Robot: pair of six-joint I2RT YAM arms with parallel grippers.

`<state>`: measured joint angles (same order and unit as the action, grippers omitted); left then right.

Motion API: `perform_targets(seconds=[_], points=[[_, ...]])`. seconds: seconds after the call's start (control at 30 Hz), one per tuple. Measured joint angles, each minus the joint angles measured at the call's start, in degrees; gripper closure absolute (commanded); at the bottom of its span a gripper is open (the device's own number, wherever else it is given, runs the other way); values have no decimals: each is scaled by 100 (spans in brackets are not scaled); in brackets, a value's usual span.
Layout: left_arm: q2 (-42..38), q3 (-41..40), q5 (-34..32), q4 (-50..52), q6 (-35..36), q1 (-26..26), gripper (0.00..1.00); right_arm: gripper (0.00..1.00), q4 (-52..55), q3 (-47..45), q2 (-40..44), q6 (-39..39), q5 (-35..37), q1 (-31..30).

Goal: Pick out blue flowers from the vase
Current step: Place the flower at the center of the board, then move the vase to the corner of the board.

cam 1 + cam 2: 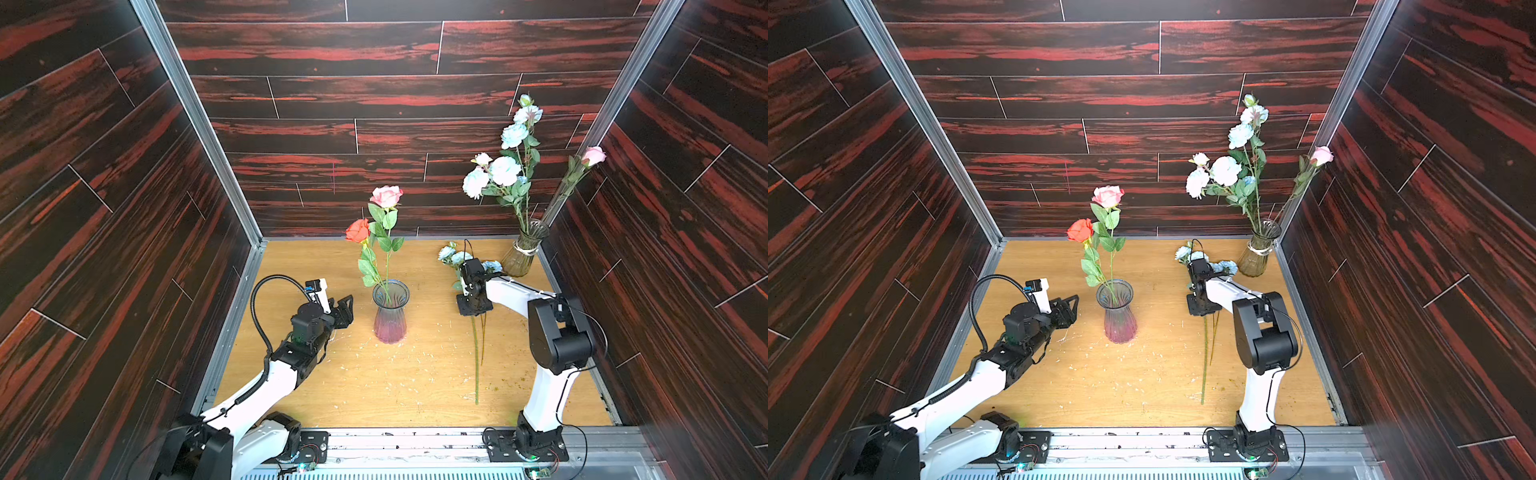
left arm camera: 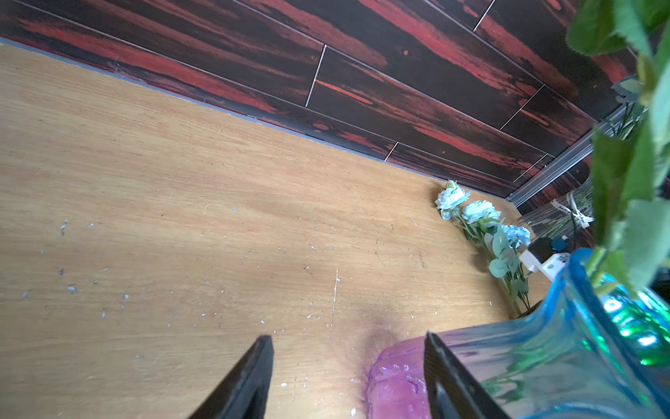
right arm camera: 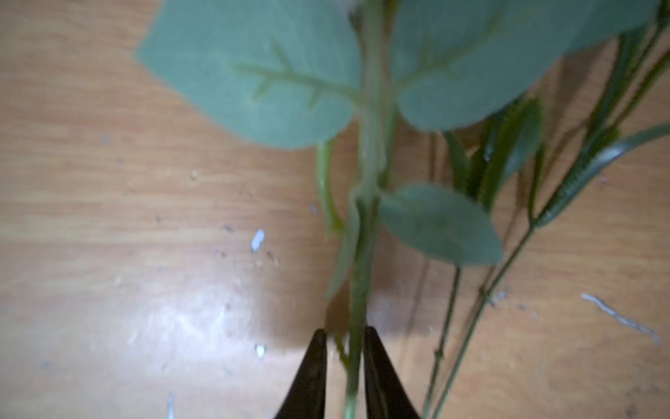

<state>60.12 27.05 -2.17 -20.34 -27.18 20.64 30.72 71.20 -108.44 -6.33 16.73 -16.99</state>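
Two sprays of blue flowers (image 1: 504,170) (image 1: 1225,170) stand in the clear ribbed vase (image 1: 519,259) (image 1: 1256,257) at the back right corner. Another blue spray (image 1: 448,252) (image 2: 478,212) lies flat on the table in front of that vase, its long stem (image 1: 476,365) pointing toward the front. My right gripper (image 1: 473,311) (image 3: 344,335) points down over this stem (image 3: 362,275); its jaws are slightly parted, with the stem between them and a gap on one side. My left gripper (image 1: 347,309) (image 2: 348,337) is open and holds nothing, just left of the purple vase.
A purple and blue glass vase (image 1: 390,320) (image 2: 398,381) with a red rose (image 1: 357,230) and a pink rose (image 1: 386,196) stands mid-table. A pink rose (image 1: 594,156) in the corner vase leans on the right wall. Dark panel walls close three sides.
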Motion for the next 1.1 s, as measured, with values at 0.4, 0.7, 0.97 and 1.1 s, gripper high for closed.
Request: perform_targets(seconds=[0.4, 0.7, 0.97, 1.1], points=[[-933, 1126, 249, 2673, -52, -2, 30, 48, -1934, -1521, 2490, -157, -186, -940], [-568, 2677, 1209, 4472, -461, 44, 36, 34, -3512, -2474, 2400, -374, -407, -1222], [831, 4264, 1075, 5775, -579, 754, 35, 23, -4061, -2671, 2483, -437, -376, -1226], [1622, 4833, 911, 6367, -527, 1128, 37, 24, -4207, -2778, 2588, -444, -382, -1226]])
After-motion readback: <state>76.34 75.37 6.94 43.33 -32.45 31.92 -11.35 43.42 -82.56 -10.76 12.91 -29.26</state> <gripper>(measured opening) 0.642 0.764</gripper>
